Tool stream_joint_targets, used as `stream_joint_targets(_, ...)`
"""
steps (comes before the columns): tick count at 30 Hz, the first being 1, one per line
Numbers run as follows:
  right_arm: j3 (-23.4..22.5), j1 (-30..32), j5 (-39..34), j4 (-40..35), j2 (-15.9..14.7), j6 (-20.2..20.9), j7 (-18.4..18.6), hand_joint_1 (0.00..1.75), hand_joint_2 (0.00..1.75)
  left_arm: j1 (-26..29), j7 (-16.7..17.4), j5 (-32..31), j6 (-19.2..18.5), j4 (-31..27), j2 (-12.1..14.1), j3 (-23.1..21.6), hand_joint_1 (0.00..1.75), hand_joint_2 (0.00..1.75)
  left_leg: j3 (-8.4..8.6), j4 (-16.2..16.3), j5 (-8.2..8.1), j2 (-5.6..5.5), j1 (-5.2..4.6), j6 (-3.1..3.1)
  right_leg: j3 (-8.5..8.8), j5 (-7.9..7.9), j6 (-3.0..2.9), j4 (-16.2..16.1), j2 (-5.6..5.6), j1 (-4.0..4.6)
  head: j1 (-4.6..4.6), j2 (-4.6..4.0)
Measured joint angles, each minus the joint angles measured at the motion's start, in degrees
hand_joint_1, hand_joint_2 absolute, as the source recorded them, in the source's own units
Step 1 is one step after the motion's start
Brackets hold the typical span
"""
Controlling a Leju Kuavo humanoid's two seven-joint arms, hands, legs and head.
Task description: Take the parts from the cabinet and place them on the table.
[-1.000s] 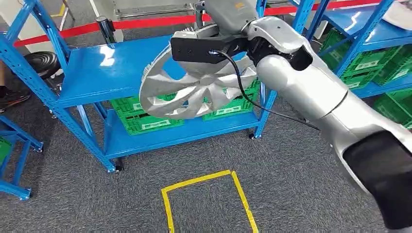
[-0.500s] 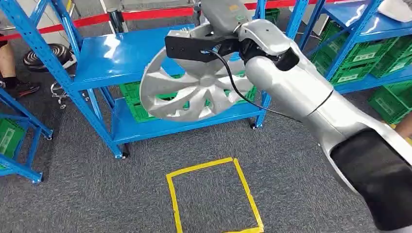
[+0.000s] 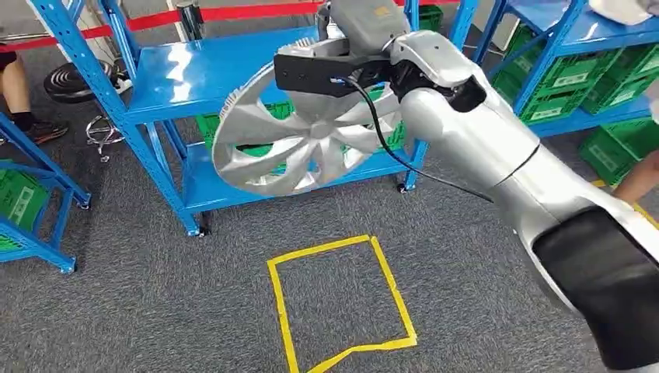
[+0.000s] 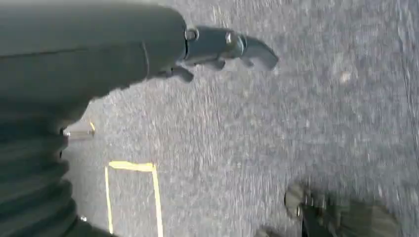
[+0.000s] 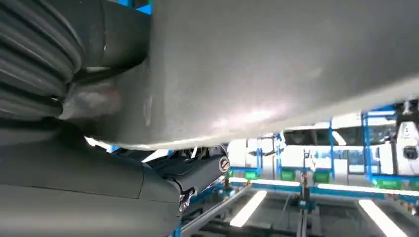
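Note:
A large silver wheel cover (image 3: pixel 299 148) hangs tilted in the air in front of the blue shelf rack (image 3: pixel 194 70), clear of its shelves. My right hand (image 3: pixel 322 50) grips its upper rim, mostly hidden behind the black wrist block. In the right wrist view the cover's grey surface (image 5: pixel 276 64) lies against my right hand (image 5: pixel 99 197), with a dark finger (image 5: pixel 200 173) curled under its edge. My left hand (image 4: pixel 148 49) hangs over the grey carpet and holds nothing; its fingers (image 4: pixel 232 44) are stretched out.
Green crates (image 3: pixel 208 126) sit on the rack's lower shelf, and more fill a second rack (image 3: pixel 575 74) at the right. A yellow tape square (image 3: pixel 334 303) marks the carpet. A person's leg (image 3: pixel 15 93) is at the left, and an arm (image 3: pixel 641 177) at the right edge.
The whole picture has shifted, so the camera moved: the rack sits higher and further off, and more of the yellow square shows. The wheel cover stays in my right hand. A person's arm appeared at right.

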Motion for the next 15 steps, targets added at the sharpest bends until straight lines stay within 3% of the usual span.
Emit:
stream_joint_targets(1,0.0,0.1,0.0,0.0,0.0,0.0,0.0,1.75,1.75,-0.1,0.0,0.0,0.0,0.0,0.3,0.0,0.0,1.75,-0.44,0.2,-0.42,-0.05,0.07,-0.17,-0.3,1.06,-0.28,-0.7,-0.34,-0.71,0.03,0.0)
stream_joint_targets(2,0.0,0.2,0.0,0.0,0.0,0.1,0.0,1.75,1.75,0.0,0.0,0.0,0.0,0.0,0.3,0.0,0.0,1.75,-1.11,1.3,-2.94,-0.14,-0.04,-0.52,-1.01,1.86,-0.59,-0.9,-0.27,-0.76,-0.06,0.0)
stream_joint_targets(4,0.0,0.3,0.0,0.0,-0.1,0.1,0.1,1.75,1.75,0.3,0.0,0.0,0.0,0.1,0.3,0.0,0.0,1.75,-2.71,8.5,-10.36,-0.11,0.31,-1.13,-2.89,3.44,-0.87,-0.8,-0.2,-0.85,-0.41,0.0)
stream_joint_targets(5,0.0,0.4,0.0,0.0,-0.2,0.1,0.1,1.75,1.75,0.3,0.0,0.0,0.0,0.1,0.3,0.0,0.0,1.75,-3.4,12.6,-12.44,-0.11,0.38,-1.41,-3.82,4.11,-0.84,-0.7,-0.15,-0.84,-0.44,0.0)
stream_joint_targets(6,0.0,0.5,0.0,0.0,-0.2,0.1,0.1,1.75,1.75,0.2,-0.1,-0.2,0.0,0.1,0.3,0.0,0.0,1.75,-3.59,15.6,-12.9,-0.11,0.4,-1.64,-4.76,4.76,-0.78,-0.5,-0.14,-0.85,-0.44,0.0)
stream_joint_targets(7,0.0,0.7,-0.1,0.0,-0.4,0.1,0.1,1.75,1.75,0.2,-0.1,-0.7,0.0,0.1,0.5,0.0,0.0,1.75,-2.89,16.7,-11.62,-0.09,0.41,-1.78,-5.86,5.44,-0.65,-0.3,-0.13,-0.91,-0.46,0.0)
stream_joint_targets(9,0.0,1.0,-1.0,0.0,-1.3,0.2,0.1,1.75,1.75,0.2,0.2,-1.6,0.0,0.1,0.5,0.0,0.0,1.75,1.28,12.9,-7.42,-0.09,0.44,-1.78,-7.81,6.59,-0.28,0.3,-0.13,-1.04,-0.5,0.0)
stream_joint_targets(10,-0.1,1.0,-1.4,0.0,-1.9,0.4,-0.1,1.75,1.75,0.1,0.5,-1.9,0.0,0.1,0.5,0.0,0.0,1.75,4.54,8.9,-6.68,-0.1,0.45,-1.66,-8.55,7.09,-0.01,0.5,-0.14,-1.09,-0.5,0.0)
stream_joint_targets(12,-0.5,1.1,-2.0,-0.3,-3.6,0.5,-0.2,1.75,1.75,0.1,1.0,-2.4,0.0,0.1,0.6,-0.1,0.0,1.75,10.11,-0.3,-10.98,-0.46,-0.05,-0.9,-9.61,8.04,0.76,1.0,-0.38,-0.96,-0.46,0.0)
stream_joint_targets(15,-0.9,1.5,-2.4,-0.4,-4.9,0.6,-0.8,1.75,1.75,0.2,1.4,-2.8,0.0,0.1,0.5,-0.1,0.0,1.75,8.63,0.3,-9.81,-0.49,-0.38,0.45,-9.71,9.86,1.75,0.2,-0.42,-1.12,-0.57,0.0)
